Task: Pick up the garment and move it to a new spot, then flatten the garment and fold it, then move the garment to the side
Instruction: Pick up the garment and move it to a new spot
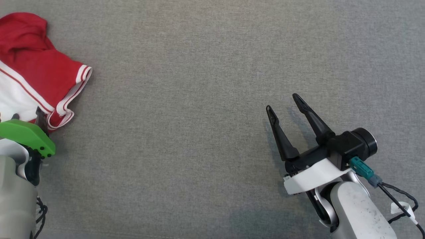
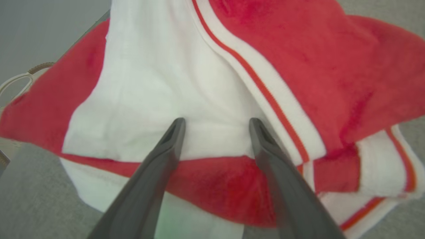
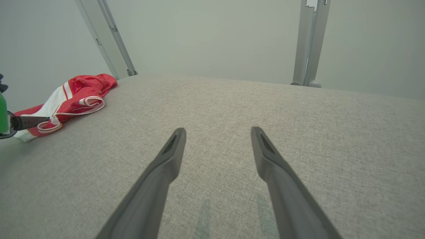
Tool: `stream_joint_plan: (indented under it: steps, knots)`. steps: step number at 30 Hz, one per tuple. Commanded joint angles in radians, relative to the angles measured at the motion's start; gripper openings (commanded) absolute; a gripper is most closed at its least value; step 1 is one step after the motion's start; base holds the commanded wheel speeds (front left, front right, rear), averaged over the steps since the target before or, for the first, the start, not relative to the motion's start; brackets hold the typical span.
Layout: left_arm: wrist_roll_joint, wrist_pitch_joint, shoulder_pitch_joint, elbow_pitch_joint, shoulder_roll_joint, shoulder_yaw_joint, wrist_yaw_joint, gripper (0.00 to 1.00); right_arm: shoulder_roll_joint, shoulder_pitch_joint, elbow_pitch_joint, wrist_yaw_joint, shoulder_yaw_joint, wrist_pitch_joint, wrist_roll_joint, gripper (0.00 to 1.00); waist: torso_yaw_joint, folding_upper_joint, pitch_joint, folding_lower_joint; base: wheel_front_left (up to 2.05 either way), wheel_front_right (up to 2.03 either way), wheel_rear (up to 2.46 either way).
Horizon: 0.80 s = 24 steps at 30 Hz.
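Red-and-white garment (image 1: 36,66) lies bunched at the far left of the table (image 1: 199,149), long axis running near to far, striped cuff pointing right. My left tool (image 2: 215,124) spreads wide over its white panel; my right tool (image 1: 282,102) gapes empty, well apart.

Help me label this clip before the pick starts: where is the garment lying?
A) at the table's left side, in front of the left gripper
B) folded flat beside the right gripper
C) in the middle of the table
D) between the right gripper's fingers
A: the red and white garment lies bunched at the left side of the table, with the open left gripper pointing at it, while the open right gripper is over bare cloth far from it.
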Motion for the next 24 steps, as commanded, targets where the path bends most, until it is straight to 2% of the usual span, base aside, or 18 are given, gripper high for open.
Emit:
stream_joint_plan:
  steps: [1,2,3,4,9,12,18,24]
  knots:
    - [-0.010,0.012,-0.014,0.017,-0.006,0.001,0.004,1.00,0.003,-0.009,-0.005,-0.001,-0.004,-0.002,-0.001,1.00,-0.024,0.0099,0.018,0.0000,0.00,0.00,0.00]
    - [-0.012,0.016,-0.014,0.031,-0.007,-0.001,0.003,1.00,0.004,-0.009,-0.002,-0.001,-0.004,-0.003,0.002,1.00,-0.028,0.0099,0.016,0.0000,0.00,0.00,0.00]
    - [-0.014,0.013,-0.013,0.042,-0.008,-0.003,0.003,0.68,0.006,-0.008,0.000,-0.001,-0.005,-0.005,0.004,1.00,-0.031,0.0099,0.012,0.0000,0.00,0.00,0.00]
    - [-0.016,0.010,-0.014,0.052,-0.007,-0.003,0.003,0.00,0.008,-0.005,0.003,-0.001,-0.007,-0.007,0.008,1.00,-0.034,0.0099,0.008,0.0000,0.00,0.00,0.00]
    - [-0.018,-0.024,-0.014,0.080,0.001,-0.007,0.002,0.00,0.017,0.001,0.019,-0.001,-0.016,-0.020,0.024,1.00,-0.043,0.0099,-0.017,0.0000,0.00,0.00,0.00]
    - [-0.024,-0.044,-0.014,0.063,-0.017,-0.031,0.001,0.00,0.023,0.007,0.035,-0.001,-0.018,-0.028,0.034,1.00,-0.045,0.0099,-0.040,0.0000,0.00,0.00,0.00]
    - [-0.061,-0.072,0.005,-0.073,-0.057,-0.151,0.000,0.00,0.039,0.030,0.079,-0.001,-0.024,-0.050,0.063,1.00,-0.040,0.0099,-0.105,0.0000,0.00,0.00,0.00]
    - [-0.123,-0.091,0.027,-0.242,-0.103,-0.280,0.000,0.00,0.044,0.047,0.116,-0.001,-0.014,-0.065,0.098,1.00,-0.064,0.0099,-0.158,0.0000,0.00,0.00,0.00]
